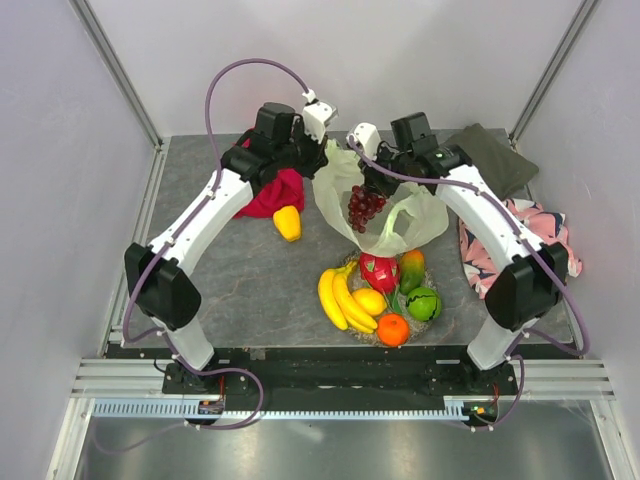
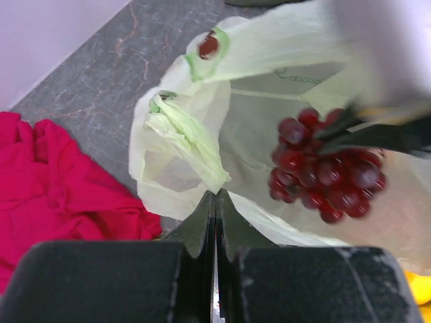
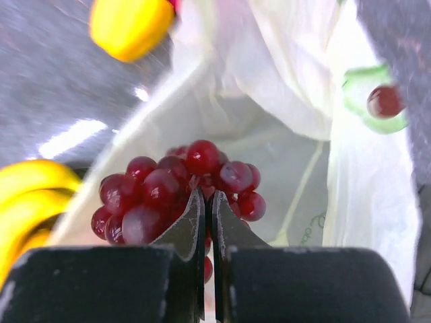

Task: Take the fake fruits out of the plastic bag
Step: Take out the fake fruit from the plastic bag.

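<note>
The plastic bag (image 1: 400, 222) was thin, crinkled and translucent, pale yellow-green. It lay at the far middle of the table (image 1: 250, 280) with its mouth gaping and one twisted loop handle (image 2: 188, 138) running towards the left wrist camera. The left gripper (image 2: 215, 196) was clenched on the bag's far left edge, its jaws pressed together with no gap between them. The right gripper (image 3: 207, 200) had its jaws clamped into a bunch of grapes (image 3: 168, 192) - glossy, dark red - and held it at the bag's open mouth. From the left wrist the bunch looked blurred.

The other fake fruits sat outside the bag. In front of it, on a round dish (image 1: 366, 336), we saw a banana bunch (image 1: 340, 300), a red dragon fruit (image 1: 378, 272), a lemon (image 1: 370, 301), an orange (image 1: 393, 329), a green striped melon (image 1: 423, 303) and a mango (image 1: 411, 268), all crowded and touching. One yellow fruit (image 1: 287, 222) lay apart on the table, just beside a red cloth (image 1: 275, 195) to the bag's left and under the left arm.

An olive cloth (image 1: 490, 155) lay at the far right corner. A pink patterned cloth (image 1: 510, 245) lay nearer us - partly under the right arm.
</note>
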